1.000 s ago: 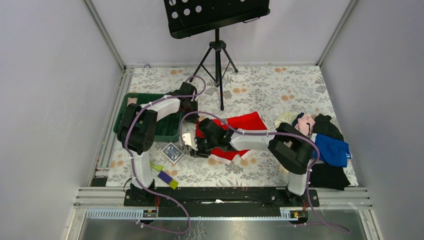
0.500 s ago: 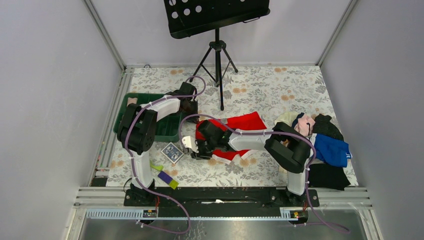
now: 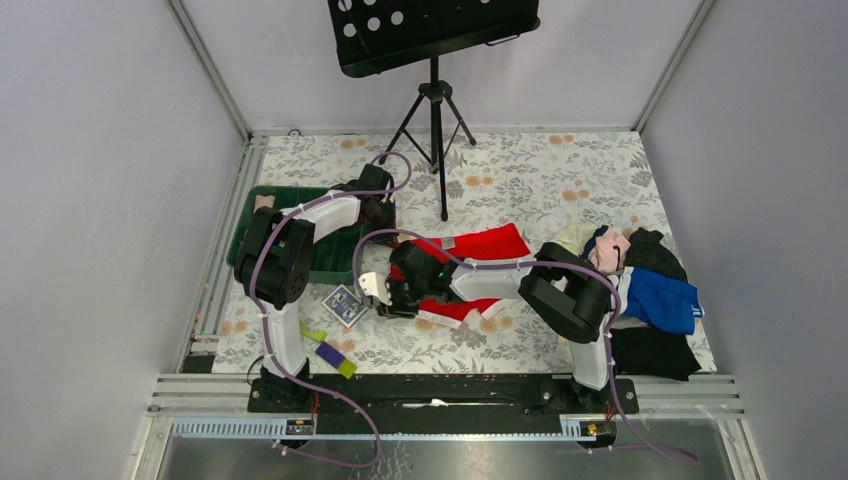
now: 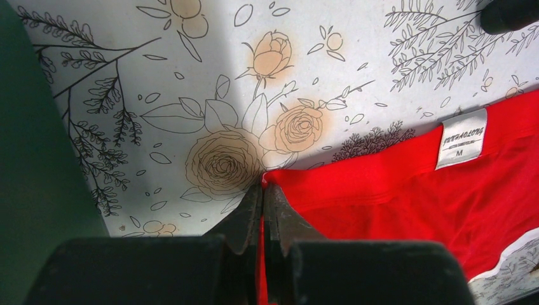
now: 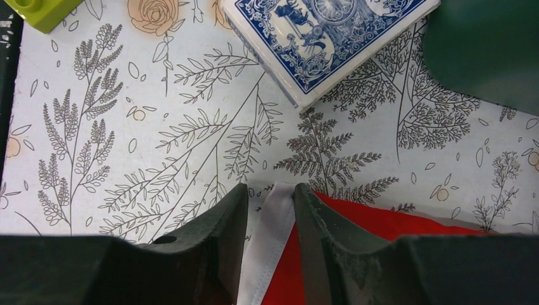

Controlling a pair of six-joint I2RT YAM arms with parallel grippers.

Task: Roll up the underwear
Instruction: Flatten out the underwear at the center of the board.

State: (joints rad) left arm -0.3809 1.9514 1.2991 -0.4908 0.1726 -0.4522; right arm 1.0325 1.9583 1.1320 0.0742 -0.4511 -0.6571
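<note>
The red underwear lies spread on the flowered tabletop, partly under my right arm. My left gripper is shut on its far left corner, with red cloth pinched between the fingers and a white size label lying to the right. In the top view the left gripper sits by the green bin. My right gripper is open at the near left edge of the underwear. Its white trim runs between the fingers, against the right one with a gap beside the left one. From above, the right gripper is low over the cloth.
A blue playing-card box lies just left of the right gripper. A green bin stands at the left. A music stand rises behind. Mixed clothes are piled at the right. Green and purple blocks lie near the front.
My right gripper has moved down a little at the near edge of the red cloth. The left gripper has stayed shut in place.
</note>
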